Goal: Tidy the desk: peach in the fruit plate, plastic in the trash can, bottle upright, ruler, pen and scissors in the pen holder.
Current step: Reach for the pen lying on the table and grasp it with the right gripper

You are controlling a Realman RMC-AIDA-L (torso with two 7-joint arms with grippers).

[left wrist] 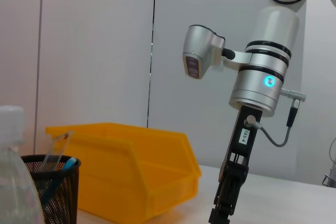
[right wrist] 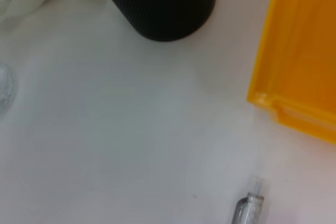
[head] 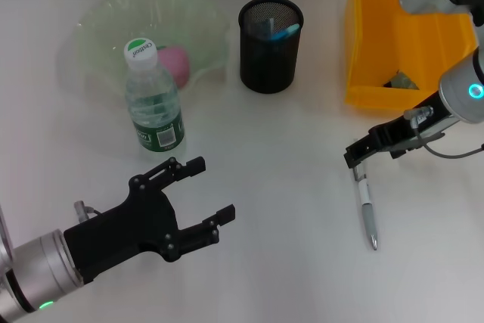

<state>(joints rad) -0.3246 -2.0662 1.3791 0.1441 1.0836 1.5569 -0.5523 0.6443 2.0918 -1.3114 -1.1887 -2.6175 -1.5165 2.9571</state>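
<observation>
A silver pen (head: 367, 209) lies on the white table at the right; its end also shows in the right wrist view (right wrist: 248, 209). My right gripper (head: 357, 155) hovers just over the pen's far end, pointing down (left wrist: 224, 203). The black mesh pen holder (head: 271, 34) holds a clear ruler (left wrist: 55, 149) and a blue-handled item (head: 286, 32); I cannot tell whether that is the scissors. The bottle (head: 153, 96) stands upright before the green fruit plate (head: 98, 28), which holds the pink peach (head: 175, 64). Crumpled plastic (head: 401, 79) lies in the yellow trash can (head: 378, 43). My left gripper (head: 213, 189) is open and empty, near the bottle.
The yellow bin's front wall (right wrist: 294, 51) stands close behind the pen and the right arm. A cable (head: 454, 153) loops off the right wrist. Bare table lies between the two grippers and in front of the pen holder.
</observation>
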